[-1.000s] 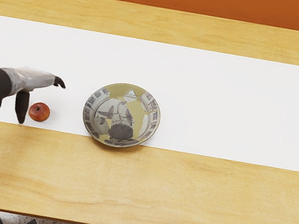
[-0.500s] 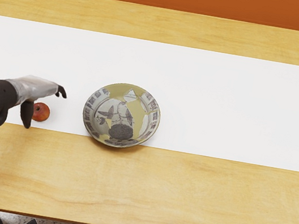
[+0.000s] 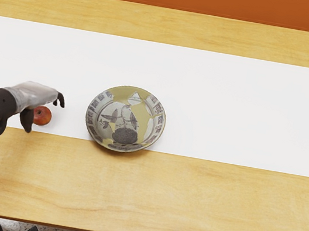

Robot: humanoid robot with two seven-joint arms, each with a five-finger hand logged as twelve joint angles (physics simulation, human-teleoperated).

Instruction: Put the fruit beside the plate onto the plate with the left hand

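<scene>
The left hand (image 3: pixel 34 99) has lowered over the fruit (image 3: pixel 43 116), thumb beside it, partly open and gripping nothing yet. The fruit lies at the frame's lower left, near the plate (image 3: pixel 90 118); a grasp looks imminent.

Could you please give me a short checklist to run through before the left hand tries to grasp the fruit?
1. Left hand over the fruit: ok, it partly covers it.
2. Fingers shut on the fruit: not ok, they look spread.
3. Palm touching the fruit: cannot tell, hidden by the hand.
4. Fruit resting on the white runner, apart from the plate: ok.
5. Plate upright, to the right of the fruit: ok.
6. Right arm out of the way: ok, not in view.
</scene>
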